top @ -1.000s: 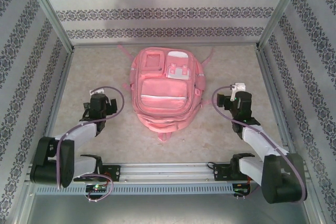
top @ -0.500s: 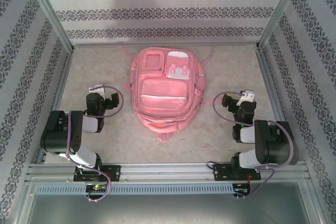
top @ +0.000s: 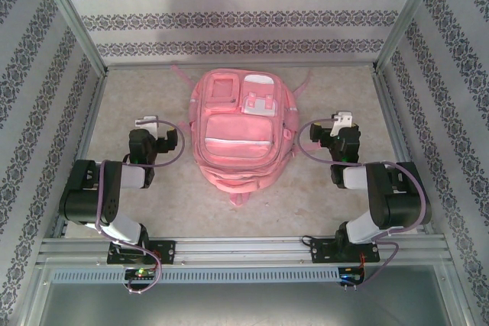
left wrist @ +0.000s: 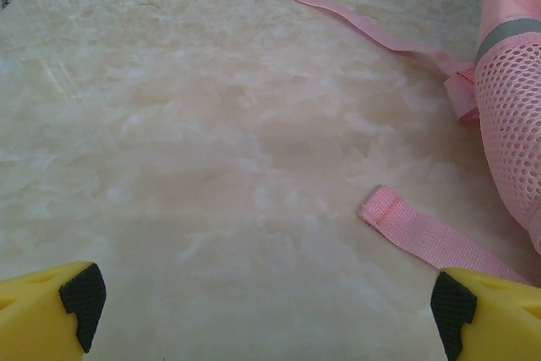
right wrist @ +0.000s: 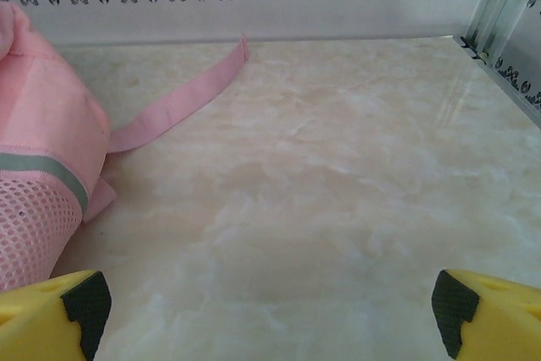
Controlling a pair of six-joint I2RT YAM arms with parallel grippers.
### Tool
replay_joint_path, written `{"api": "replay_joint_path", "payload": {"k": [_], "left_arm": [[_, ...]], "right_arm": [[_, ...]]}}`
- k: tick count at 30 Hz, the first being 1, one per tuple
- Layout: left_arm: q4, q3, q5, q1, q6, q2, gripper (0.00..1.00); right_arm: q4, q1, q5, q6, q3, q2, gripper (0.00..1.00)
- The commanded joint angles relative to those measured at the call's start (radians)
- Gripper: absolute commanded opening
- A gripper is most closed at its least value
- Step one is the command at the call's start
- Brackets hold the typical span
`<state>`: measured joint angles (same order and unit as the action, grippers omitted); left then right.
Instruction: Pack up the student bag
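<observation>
Left gripper (left wrist: 262, 310) and right gripper (right wrist: 270, 306) are seen spread wide, with nothing held, low over the marbled table (top: 344, 89). Between them the student bag (top: 233, 131) is laid flat at mid-table, its pink straps (right wrist: 182, 95) trailed toward the far wall.

1. Left arm (top: 98, 192) folded, elbow outward. Left gripper (top: 156, 133) points forward, fingers (left wrist: 52, 309) spread wide, empty.
2. Right arm (top: 393, 200) mirrored. Right gripper (top: 328, 132) likewise wide apart, empty.
</observation>
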<state>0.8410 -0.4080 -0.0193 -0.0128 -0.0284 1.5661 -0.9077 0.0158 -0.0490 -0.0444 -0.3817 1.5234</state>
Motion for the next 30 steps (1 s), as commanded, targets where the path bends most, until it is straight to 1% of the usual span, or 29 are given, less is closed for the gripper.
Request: {"api": "replay_joint_path", "payload": {"k": [1,9,30], "left_arm": [[-0.010,-0.007,-0.002,0.007,0.019,-0.003,0.99],[-0.007,-0.006,-0.002,0.007,0.019,-0.003,0.99],[-0.008,-0.006,-0.002,0.007,0.022,-0.003,0.99]], "right_arm": [[0.017,-0.010,0.044,0.011,-0.005,-0.012,0.98],[0.013,0.000,0.006,0.014,-0.004,-0.012,0.98],[0.015,0.002,0.006,0.017,-0.003,-0.014,0.98]]}}
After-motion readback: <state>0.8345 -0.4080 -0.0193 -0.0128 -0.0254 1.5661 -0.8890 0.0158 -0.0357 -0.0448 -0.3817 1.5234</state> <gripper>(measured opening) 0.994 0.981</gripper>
